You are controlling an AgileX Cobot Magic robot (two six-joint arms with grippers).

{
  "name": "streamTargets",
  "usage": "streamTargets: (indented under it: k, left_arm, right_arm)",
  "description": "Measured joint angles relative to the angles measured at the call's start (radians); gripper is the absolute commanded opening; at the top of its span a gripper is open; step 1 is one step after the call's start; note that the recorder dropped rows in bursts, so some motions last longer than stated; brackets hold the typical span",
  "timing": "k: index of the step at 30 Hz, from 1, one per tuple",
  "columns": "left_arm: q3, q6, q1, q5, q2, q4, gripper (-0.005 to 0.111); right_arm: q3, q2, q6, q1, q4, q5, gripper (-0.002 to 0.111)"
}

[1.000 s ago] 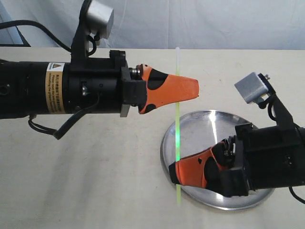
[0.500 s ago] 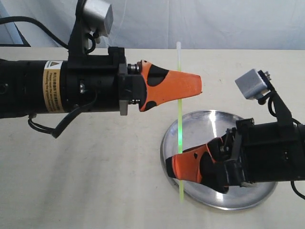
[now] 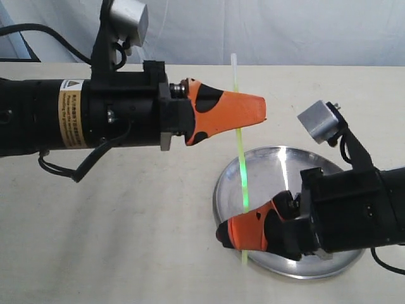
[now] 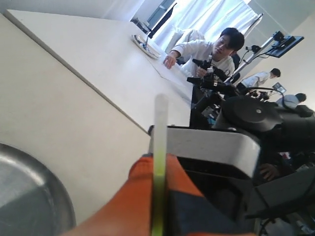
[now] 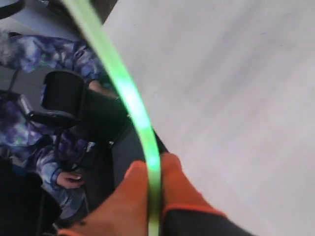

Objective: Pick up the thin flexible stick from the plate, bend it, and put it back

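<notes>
The thin lime-green stick (image 3: 242, 171) hangs in the air above the left part of the shiny metal plate (image 3: 297, 171), held near both ends. My left gripper (image 3: 256, 113) is shut on its upper part, with the pale tip poking above the orange fingers. My right gripper (image 3: 223, 233) is shut on its lower part, over the plate's near left rim. The stick bows slightly between them. In the left wrist view the stick (image 4: 159, 162) runs between the orange fingers (image 4: 133, 206). In the right wrist view it (image 5: 130, 98) curves away from the shut fingers (image 5: 125, 196).
The plate rests on a pale beige tabletop (image 3: 126, 221), bare to the left and front. A white curtain (image 3: 272, 31) closes the back. People and other equipment (image 4: 216, 46) show beyond the table in the left wrist view.
My right gripper has shifted only slightly with the stick's lower end. The stick, straight before, now leans and bows a little. The left gripper has barely moved.
</notes>
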Motion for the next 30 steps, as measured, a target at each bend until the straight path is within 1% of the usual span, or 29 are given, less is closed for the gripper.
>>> streamTargets:
  k: [4, 7, 12, 15, 17, 18, 20, 22, 24, 26, 28, 29, 30]
  left_arm:
    - [-0.001, 0.036, 0.0, 0.049, 0.001, 0.04, 0.0]
    - [-0.004, 0.04, 0.0, 0.083, 0.001, 0.106, 0.0]
    - [-0.01, 0.03, 0.0, 0.116, -0.001, 0.233, 0.0]
    - [-0.011, 0.009, 0.0, 0.128, -0.001, 0.275, 0.0]
    - [-0.011, -0.004, 0.002, 0.1, -0.001, 0.245, 0.0]
    - [-0.011, -0.008, 0.008, 0.049, -0.001, 0.177, 0.0]
    - [-0.012, -0.008, 0.008, -0.022, -0.005, 0.126, 0.0]
    - [-0.014, -0.004, 0.006, -0.085, -0.012, 0.113, 0.0]
    - [-0.014, 0.01, 0.003, -0.091, -0.016, 0.107, 0.0]
    - [-0.012, 0.072, 0.003, -0.091, -0.018, 0.071, 0.0]
    - [-0.012, 0.13, 0.001, -0.072, -0.018, 0.037, 0.0]
    - [-0.012, 0.166, 0.001, -0.036, -0.022, 0.017, 0.0]
    - [-0.012, 0.181, 0.001, -0.011, -0.026, 0.013, 0.0]
  right_arm:
    - [0.0, 0.002, -0.023, 0.0, 0.024, 0.095, 0.0]
    - [0.001, 0.005, -0.044, 0.0, 0.041, 0.146, 0.0]
    - [0.006, -0.011, -0.05, 0.004, 0.033, 0.147, 0.0]
    - [0.006, -0.058, -0.05, 0.004, 0.031, 0.123, -0.001]
    - [0.006, -0.1, -0.043, 0.004, 0.0, 0.078, -0.001]
    - [0.006, -0.129, -0.006, 0.008, -0.067, 0.021, -0.001]
    - [0.006, -0.149, 0.079, 0.008, -0.178, -0.081, -0.001]
    - [0.004, -0.154, 0.165, 0.008, -0.259, -0.181, -0.001]
    - [0.0, -0.154, 0.214, 0.008, -0.288, -0.209, -0.001]
    - [-0.005, -0.142, 0.236, 0.008, -0.265, -0.186, -0.001]
    - [-0.007, -0.123, 0.182, 0.008, -0.164, -0.103, -0.001]
    - [-0.005, -0.111, 0.109, 0.006, -0.074, -0.03, -0.001]
    - [-0.003, -0.109, 0.077, 0.004, -0.036, 0.0, -0.001]
